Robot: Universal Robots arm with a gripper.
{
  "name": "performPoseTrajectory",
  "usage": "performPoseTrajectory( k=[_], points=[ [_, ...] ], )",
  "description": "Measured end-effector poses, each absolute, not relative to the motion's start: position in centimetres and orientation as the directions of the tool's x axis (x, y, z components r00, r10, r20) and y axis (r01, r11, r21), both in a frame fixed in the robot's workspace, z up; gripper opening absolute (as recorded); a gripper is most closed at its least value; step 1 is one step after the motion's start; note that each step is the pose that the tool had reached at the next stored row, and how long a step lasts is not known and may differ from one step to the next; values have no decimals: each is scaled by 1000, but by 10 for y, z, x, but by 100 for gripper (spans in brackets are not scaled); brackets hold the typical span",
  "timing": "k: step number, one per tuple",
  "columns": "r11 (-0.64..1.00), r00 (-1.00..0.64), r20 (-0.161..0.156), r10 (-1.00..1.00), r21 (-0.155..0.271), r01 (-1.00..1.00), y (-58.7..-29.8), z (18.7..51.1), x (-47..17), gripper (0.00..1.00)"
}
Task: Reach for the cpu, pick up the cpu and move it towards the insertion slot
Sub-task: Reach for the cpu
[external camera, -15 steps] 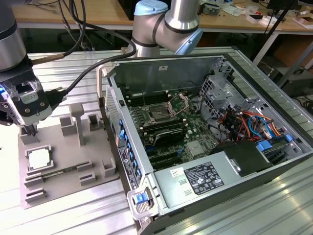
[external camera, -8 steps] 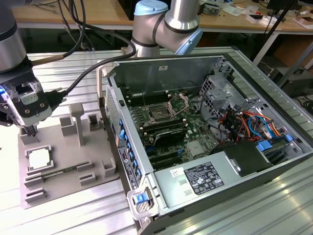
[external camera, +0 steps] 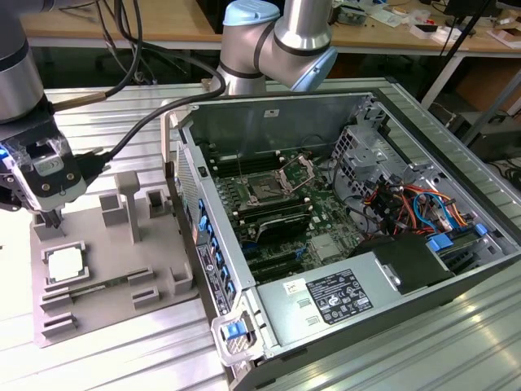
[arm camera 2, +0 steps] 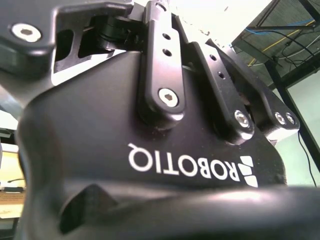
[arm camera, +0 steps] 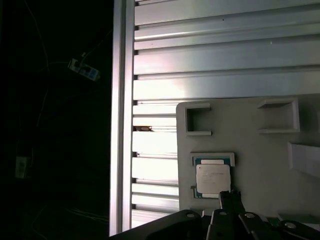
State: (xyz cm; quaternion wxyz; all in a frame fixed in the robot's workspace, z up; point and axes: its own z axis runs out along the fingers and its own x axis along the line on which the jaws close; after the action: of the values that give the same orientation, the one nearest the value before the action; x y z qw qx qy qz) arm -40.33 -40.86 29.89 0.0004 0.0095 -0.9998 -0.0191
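Black pincer [external camera: 50, 218] hangs over the far-left part of the flat grey plastic tray [external camera: 114, 287], which sits on the slatted aluminium table [external camera: 106, 358] at the exterior view's left. The pincer is closed. It carries nothing.

The small flat square cpu with the shiny silver metal top [external camera: 65, 265] lies flat in a shallow recess at the tray's near-left. In the first wrist view the pincer tip [arm camera: 229, 197] lines up at one edge of the cpu [arm camera: 213, 179]; well above it, not touching.

The insertion slot, a square dark socket with a silver frame [external camera: 266, 190], is inside the open grey metal computer case [external camera: 277, 122], well apart to the exterior view's right of the tray.

Handling, my read:
- Light, thin, stiff. No flex to worry about.
- The polished lid is probably slippery, so squeeze across two opposite side edges rather than the top face.
- The underside contacts are likely fragile (no dragging across the tray).
- The recess lip hugs at least one side, leaving little edge exposed. Take the free sides and keep it level.
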Motion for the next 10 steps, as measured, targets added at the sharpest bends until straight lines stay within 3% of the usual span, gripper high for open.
performPoseTrajectory(
  k=[10],
  points=[
    [999,-1000,0,-19,38,-19,-409,296,-404,11]
  ],
)
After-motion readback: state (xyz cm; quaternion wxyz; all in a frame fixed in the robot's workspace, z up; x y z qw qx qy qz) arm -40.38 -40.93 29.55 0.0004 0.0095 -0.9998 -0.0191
